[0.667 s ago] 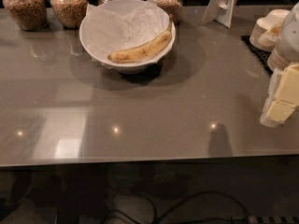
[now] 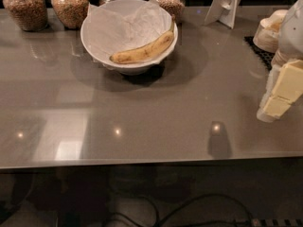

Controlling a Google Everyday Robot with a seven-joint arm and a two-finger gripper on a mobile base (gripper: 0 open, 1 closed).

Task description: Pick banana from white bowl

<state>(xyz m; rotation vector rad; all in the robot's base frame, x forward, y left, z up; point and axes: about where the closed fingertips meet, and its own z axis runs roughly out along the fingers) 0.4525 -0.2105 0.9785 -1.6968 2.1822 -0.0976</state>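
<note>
The yellow banana (image 2: 143,51) lies across the front of the white bowl (image 2: 97,45), stem tip up at the right rim. The bowl is lined with crumpled white paper and stands at the back left of the grey table. My gripper (image 2: 282,92) is at the right edge of the view, well to the right of the bowl and nearer the table's front, above the tabletop. It holds nothing that I can see.
Several glass jars of brown grains (image 2: 70,5) stand behind the bowl along the back edge. A white stand (image 2: 226,4) is at the back right. Stacked beige cups (image 2: 269,33) sit on a black mat (image 2: 258,51) at the far right.
The view has not shifted, with the bowl still in the same place. The gripper stays at the right edge. The banana has not moved in the bowl.
</note>
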